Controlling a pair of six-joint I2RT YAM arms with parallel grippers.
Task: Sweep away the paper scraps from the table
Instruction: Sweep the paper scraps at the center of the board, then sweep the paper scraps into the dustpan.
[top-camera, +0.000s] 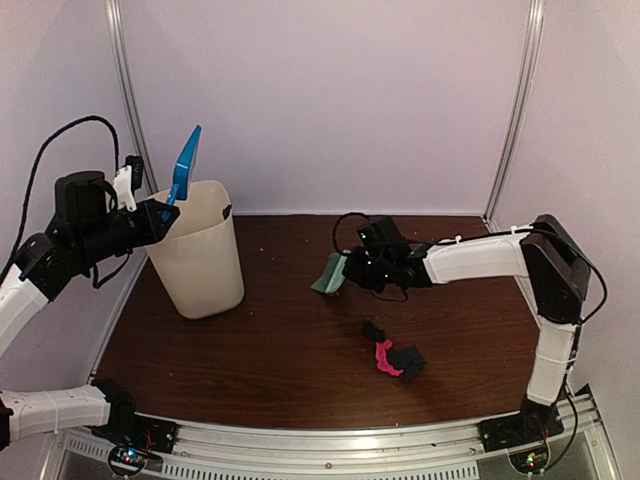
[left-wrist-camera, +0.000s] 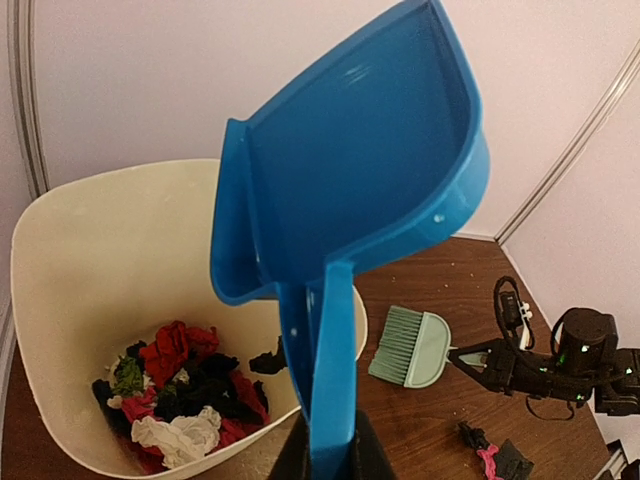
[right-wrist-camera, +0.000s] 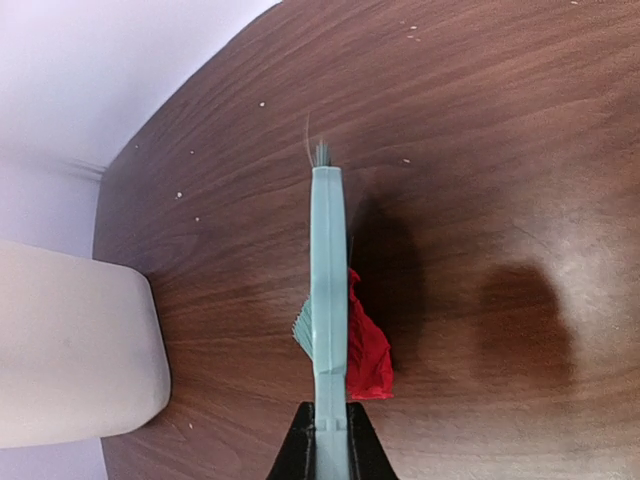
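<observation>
My left gripper (top-camera: 160, 213) (left-wrist-camera: 330, 452) is shut on the handle of a blue dustpan (top-camera: 185, 165) (left-wrist-camera: 370, 150), tipped up over a cream bin (top-camera: 200, 262) (left-wrist-camera: 60, 230). Several paper scraps (left-wrist-camera: 185, 385) in red, black, white and green lie inside the bin. Mid-table, my right gripper (top-camera: 352, 270) (right-wrist-camera: 330, 445) is shut on a pale green hand brush (top-camera: 328, 272) (left-wrist-camera: 415, 347) (right-wrist-camera: 328, 260), bristles on the wood. A red scrap (right-wrist-camera: 368, 350) lies against the brush's right side. A small heap of pink and black scraps (top-camera: 395, 358) (left-wrist-camera: 490, 455) rests on the table (top-camera: 270, 370), nearer the front.
The bin stands at the table's left side, close to the left wall. Tiny pale crumbs (right-wrist-camera: 262, 104) dot the wood toward the back. A silver rail (top-camera: 350, 440) runs along the front edge, and white walls with metal posts close in the back and sides.
</observation>
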